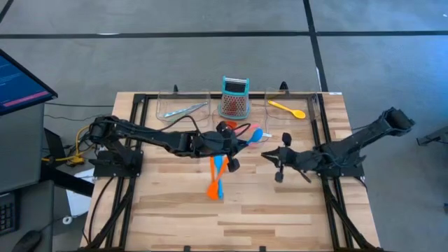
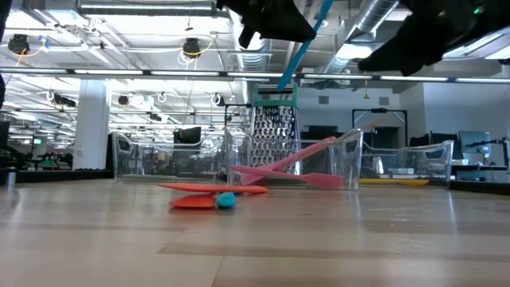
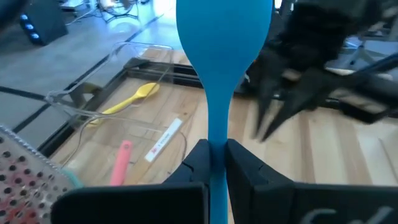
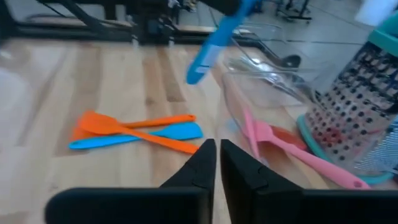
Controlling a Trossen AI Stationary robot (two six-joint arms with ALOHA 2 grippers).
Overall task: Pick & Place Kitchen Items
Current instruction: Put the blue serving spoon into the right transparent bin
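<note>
We are holding a slim blue plastic spoon point(image 3: 219, 56) clamped by its handle in the left claw point(image 3: 214, 163), above the worktop's point(image 1: 280, 210) middle. The right claw point(image 4: 216, 163), nearly together and empty, is hovering close; the two are coming together for a handover of the spoon.

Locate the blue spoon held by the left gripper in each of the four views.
High view: blue spoon at table centre, in front of the grater, at the left gripper's tip.
Low view: upper centre, slanting down from the gripper above the grater.
Left wrist view: centre, upright, clamped between the fingers.
Right wrist view: upper centre, hanging in the air above the table.
Shared landmark: the teal-topped grater.
</note>
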